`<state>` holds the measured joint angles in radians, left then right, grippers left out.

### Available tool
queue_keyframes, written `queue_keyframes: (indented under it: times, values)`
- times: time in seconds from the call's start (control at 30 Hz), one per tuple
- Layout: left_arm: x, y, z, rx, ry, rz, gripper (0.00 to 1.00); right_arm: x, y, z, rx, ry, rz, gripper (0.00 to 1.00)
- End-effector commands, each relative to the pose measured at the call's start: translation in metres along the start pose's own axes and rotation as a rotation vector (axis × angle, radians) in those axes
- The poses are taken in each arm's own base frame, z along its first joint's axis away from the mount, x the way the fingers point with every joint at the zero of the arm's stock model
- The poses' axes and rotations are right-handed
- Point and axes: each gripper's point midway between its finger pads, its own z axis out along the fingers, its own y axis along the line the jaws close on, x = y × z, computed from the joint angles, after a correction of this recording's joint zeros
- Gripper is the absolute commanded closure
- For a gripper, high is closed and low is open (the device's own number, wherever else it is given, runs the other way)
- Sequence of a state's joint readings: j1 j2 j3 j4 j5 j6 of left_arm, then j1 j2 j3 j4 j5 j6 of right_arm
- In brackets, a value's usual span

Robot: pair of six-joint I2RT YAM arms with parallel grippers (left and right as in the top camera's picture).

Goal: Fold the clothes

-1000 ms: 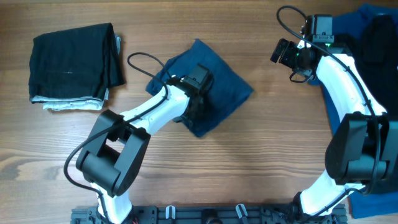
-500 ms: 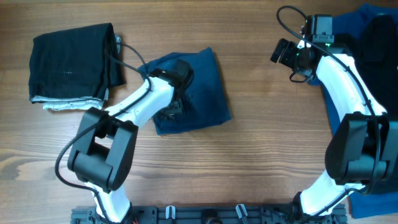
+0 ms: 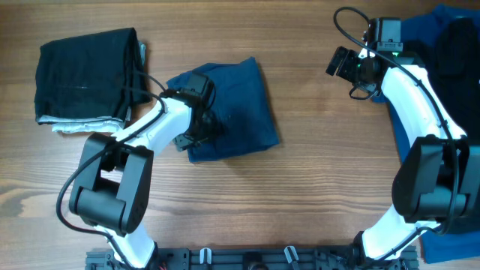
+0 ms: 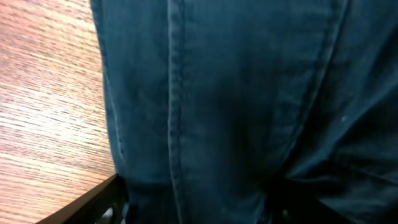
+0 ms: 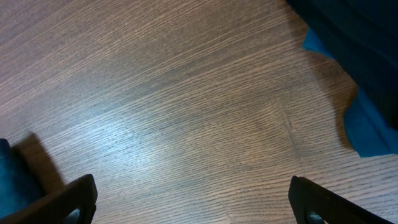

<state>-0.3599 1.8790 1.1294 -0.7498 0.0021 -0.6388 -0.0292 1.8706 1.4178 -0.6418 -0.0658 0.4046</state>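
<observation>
Big wooden tabletop (image 3: 315,187), and most of it is bare. The widest open stretch is the middle-right, between the folded stuff and the right arm, plus the whole front strip nearer the arm bases.

Over on the right edge there's a heap of clothes (image 3: 457,45), brighter blue with something black on top, running out of frame. In the right wrist view a corner of that blue fabric pokes onto the wood at the upper right.

Top left is a folded black stack (image 3: 86,75), with a pale grey-white garment (image 3: 82,127) peeking out under its front edge. It's close to the tabletop's left edge but fully on.

The navy shorts (image 3: 240,105) lie folded into a rough square just right of the black stack, near it but not touching, edges a bit skewed.

The left arm (image 3: 150,131) reaches up and right from its base, elbow bent. The left gripper (image 3: 201,126) is down on the left edge of the navy shorts. Its wrist view is pretty much all denim-ish fabric and seams, so I can't tell how the jaws stand or whether it's got hold of anything.

The right arm (image 3: 409,90) stretches up along the heap. The right gripper (image 3: 339,61) points left over bare wood, jaws spread wide, holding nothing.
</observation>
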Motion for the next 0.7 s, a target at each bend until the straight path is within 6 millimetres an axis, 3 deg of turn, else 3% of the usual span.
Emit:
queue_keyframes:
  times: [0.0, 0.17, 0.43, 0.53, 0.67]
  values:
    - [0.034, 0.02, 0.028, -0.051, 0.113, -0.008, 0.34, 0.0, -0.002, 0.002, 0.016, -0.004, 0.012, 0.01]
    - [0.041, 0.027, 0.033, -0.069, 0.131, -0.024, 0.35, 0.0, -0.002, 0.002, 0.016, -0.005, 0.012, 0.01]
    - [0.04, 0.028, 0.033, -0.076, 0.123, -0.016, 0.19, 0.0, -0.002, 0.002, 0.015, -0.004, 0.012, 0.0]
    - [0.038, 0.03, 0.033, -0.086, 0.115, 0.007, 0.2, 0.0, -0.002, 0.002, 0.016, -0.004, 0.012, 0.0]
    - [0.039, 0.031, 0.033, -0.087, 0.115, 0.007, 0.35, 0.0, -0.002, 0.002, 0.016, -0.005, 0.012, 0.0]
